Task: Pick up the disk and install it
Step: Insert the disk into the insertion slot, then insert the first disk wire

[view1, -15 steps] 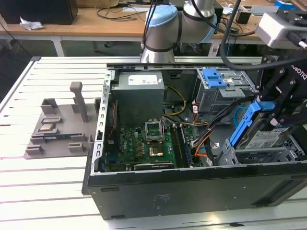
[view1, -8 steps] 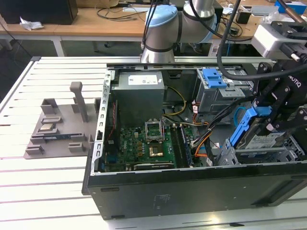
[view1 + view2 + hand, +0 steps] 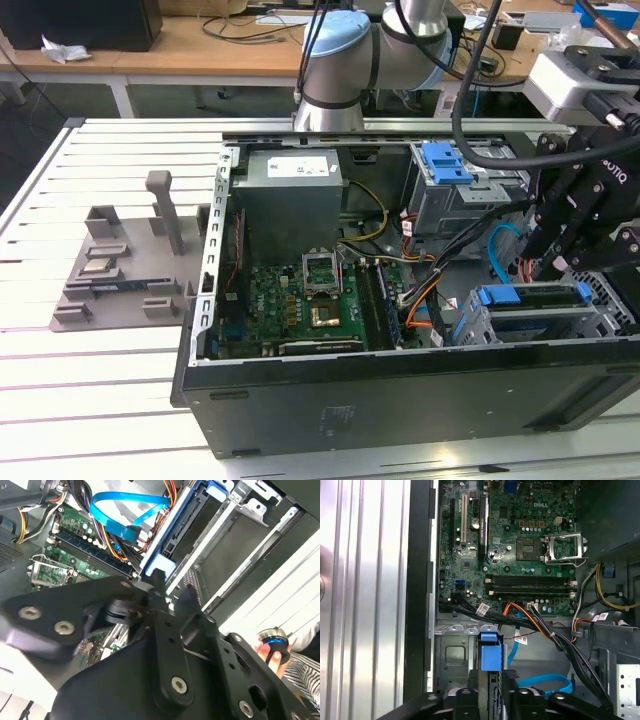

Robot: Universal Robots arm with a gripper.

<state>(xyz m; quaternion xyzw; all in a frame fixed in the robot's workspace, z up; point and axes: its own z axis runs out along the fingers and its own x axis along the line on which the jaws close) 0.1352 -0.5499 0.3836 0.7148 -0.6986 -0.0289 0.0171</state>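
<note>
The disk sits edge-on in the grey drive cage of the open computer case, on the exterior view's right, showing as a blue strip. The gripper hangs directly over it, straddling its edge in the first wrist view. Clamped or loose, I cannot tell.

We log the black metal pincer hanging nose-down, slightly tilted. The white boxy wrist housing sits just above the pincer and carries it. The grey tubular robot arm with pale blue joint caps stands well behind the pincer, its joints folded close together. In the second wrist view, the black bolted linkage plates show bolt heads on both sides.
</note>
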